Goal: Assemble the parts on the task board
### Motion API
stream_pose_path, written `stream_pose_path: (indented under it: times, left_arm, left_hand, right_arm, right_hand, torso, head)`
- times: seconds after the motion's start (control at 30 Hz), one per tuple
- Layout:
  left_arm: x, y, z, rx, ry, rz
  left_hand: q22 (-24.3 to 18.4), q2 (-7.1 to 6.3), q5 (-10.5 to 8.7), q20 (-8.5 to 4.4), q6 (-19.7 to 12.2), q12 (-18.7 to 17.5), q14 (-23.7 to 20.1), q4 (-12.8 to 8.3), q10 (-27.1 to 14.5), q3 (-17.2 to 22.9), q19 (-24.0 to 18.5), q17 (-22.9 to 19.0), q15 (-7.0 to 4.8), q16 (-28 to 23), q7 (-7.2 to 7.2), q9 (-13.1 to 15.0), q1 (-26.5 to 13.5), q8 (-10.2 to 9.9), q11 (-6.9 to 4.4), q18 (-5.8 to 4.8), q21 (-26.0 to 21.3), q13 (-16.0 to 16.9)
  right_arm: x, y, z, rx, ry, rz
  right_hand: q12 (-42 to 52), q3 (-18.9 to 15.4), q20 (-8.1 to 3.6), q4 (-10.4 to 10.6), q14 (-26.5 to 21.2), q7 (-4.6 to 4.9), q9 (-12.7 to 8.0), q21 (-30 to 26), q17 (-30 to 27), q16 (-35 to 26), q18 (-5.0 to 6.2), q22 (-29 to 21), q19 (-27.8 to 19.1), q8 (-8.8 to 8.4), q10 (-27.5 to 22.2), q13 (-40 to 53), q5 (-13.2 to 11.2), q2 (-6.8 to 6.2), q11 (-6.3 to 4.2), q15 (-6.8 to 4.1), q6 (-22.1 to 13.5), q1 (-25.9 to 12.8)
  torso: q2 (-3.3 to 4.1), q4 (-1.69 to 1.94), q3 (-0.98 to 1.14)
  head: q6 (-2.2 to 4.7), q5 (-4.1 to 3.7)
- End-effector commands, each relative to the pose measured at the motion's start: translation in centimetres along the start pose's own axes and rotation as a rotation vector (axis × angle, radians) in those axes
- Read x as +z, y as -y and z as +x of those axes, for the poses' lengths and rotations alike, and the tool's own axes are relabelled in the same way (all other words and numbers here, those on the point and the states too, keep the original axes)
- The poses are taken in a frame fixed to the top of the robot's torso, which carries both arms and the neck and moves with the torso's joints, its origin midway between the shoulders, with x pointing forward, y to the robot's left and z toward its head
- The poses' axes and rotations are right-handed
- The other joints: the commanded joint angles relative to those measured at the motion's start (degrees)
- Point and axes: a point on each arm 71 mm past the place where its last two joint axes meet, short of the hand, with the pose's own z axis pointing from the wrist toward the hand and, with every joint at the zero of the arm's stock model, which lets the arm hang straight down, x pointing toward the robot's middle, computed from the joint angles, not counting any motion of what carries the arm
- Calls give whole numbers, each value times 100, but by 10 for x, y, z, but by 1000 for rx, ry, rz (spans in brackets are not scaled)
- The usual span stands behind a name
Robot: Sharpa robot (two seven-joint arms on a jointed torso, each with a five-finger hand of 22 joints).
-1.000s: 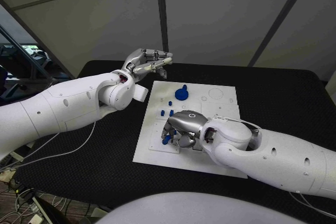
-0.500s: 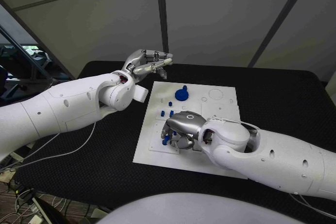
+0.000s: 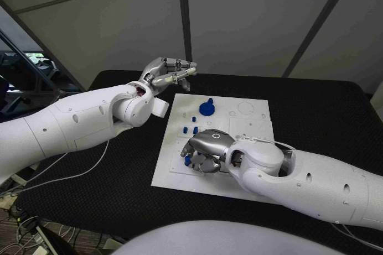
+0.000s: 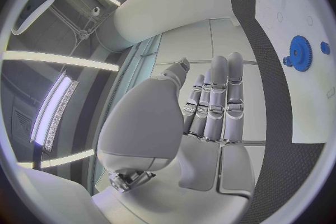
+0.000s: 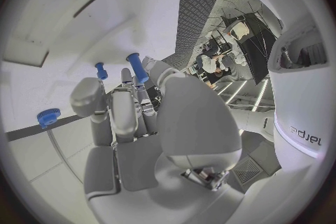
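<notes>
Your right robot hand (image 3: 203,151) sits low over the near left part of the task board (image 3: 247,122) in the head view, its fingers curled round a small blue peg (image 3: 188,161) that shows just at the fingertips. Your left robot hand (image 3: 166,71) is raised over the table (image 3: 319,111) beyond the board's far left corner, grasping nothing, fingers loosely extended. On the board's far half you see a blue gear (image 3: 207,107), and nearer the middle a few small blue pegs (image 3: 191,129) standing apart from the right robot hand.

From the left wrist, your left robot hand (image 4: 210,106) has its fingers straight and side by side with nothing between them. The task board (image 4: 308,39) lies off to one side with the blue gear (image 4: 301,53) on it.

From the right wrist, your right robot hand (image 5: 133,112) is opening around the blue peg (image 5: 138,67), the peg upright on the white task board (image 5: 63,39). Another small blue peg (image 5: 101,70) stands just beside it, and the blue gear (image 5: 48,117) lies further off on the board.
</notes>
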Motion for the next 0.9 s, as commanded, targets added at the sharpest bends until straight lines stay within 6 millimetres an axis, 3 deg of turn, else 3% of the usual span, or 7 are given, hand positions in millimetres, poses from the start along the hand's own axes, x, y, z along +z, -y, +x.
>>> stream_pose_path:
  times: [0.03,0.37,0.5,0.67,0.73,0.8,0.9]
  left_arm:
    - [0,1,1,-9,-11,1]
    - [0,1,0,-8,-11,-1]
    - [-1,1,-2,-6,-8,-2]
    - [-4,1,-5,-1,-1,-4]
    - [-4,0,-6,0,0,-6]
    - [-5,0,-6,1,1,-6]
    - [-5,0,-6,1,1,-7]
  left_hand:
    - [-7,-36,10,2,-38,18,-37,-24,-36,-3,-21,-7,-10,-28,8,0,35,24,15,-70,-21,-8]
    - [-11,-29,9,4,-46,38,-41,-30,-53,-4,-20,-18,-9,-23,10,2,39,33,18,-69,-27,-8]
    - [-11,-29,9,4,-46,38,-41,-30,-53,-4,-20,-18,-9,-23,10,2,39,33,18,-69,-27,-8]
    - [-11,-29,9,4,-46,38,-41,-30,-53,-4,-20,-18,-9,-23,10,2,39,33,18,-69,-27,-8]
    - [-11,-29,9,4,-46,38,-41,-30,-53,-4,-20,-18,-9,-23,10,2,39,33,18,-69,-27,-8]
    - [-12,-27,9,5,-47,44,-42,-32,-57,-5,-20,-22,-8,-22,10,2,40,36,18,-69,-28,-8]
    - [-12,-27,9,5,-47,44,-42,-32,-57,-5,-20,-22,-8,-22,10,2,40,36,18,-69,-28,-8]
  right_arm:
    - [-1,-1,-4,8,51,-10]
    - [-26,7,-17,96,217,-35]
    - [-51,27,-26,184,266,57]
    - [-90,65,-38,302,290,264]
    - [-106,78,-39,322,277,340]
    - [-122,90,-39,328,259,409]
    - [-138,100,-39,317,238,474]
  right_hand:
    - [-30,-49,14,1,139,-6,-4,-41,-18,7,4,-31,-56,-13,-59,-8,-6,-52,-11,38,-47,13]
    - [80,-228,40,-3,50,64,23,-297,-270,-154,75,-386,-254,30,-233,1,57,-41,13,61,-164,35]
    - [530,-363,32,174,77,154,65,-297,-182,-92,73,-375,-234,129,454,161,23,-14,-36,38,96,-176]
    - [1579,-892,-168,509,204,-92,154,122,241,204,-43,213,162,416,1549,804,273,-173,-334,-205,579,-611]
    - [3565,-1140,-253,658,318,-172,180,498,748,542,-155,763,461,498,2050,2828,442,-172,-423,-278,652,-783]
    - [6263,-1625,-285,807,360,-234,268,787,1187,856,-265,1159,626,650,1807,5753,660,-19,-488,-413,590,-615]
    - [7142,-1980,-302,1114,395,-259,436,973,1439,1003,-283,1456,740,895,1943,6813,604,164,-432,-299,695,-719]
  torso:
    - [6,-3,4]
    - [-6,-5,3]
    - [-13,-17,-4]
    - [-43,-73,-5]
    - [-51,-97,-5]
    - [-62,-117,-7]
    - [-79,-144,-7]
  head:
    - [8,-4]
    - [52,-76]
    - [99,-182]
    - [141,-339]
    - [131,-393]
    - [130,-436]
    - [139,-568]
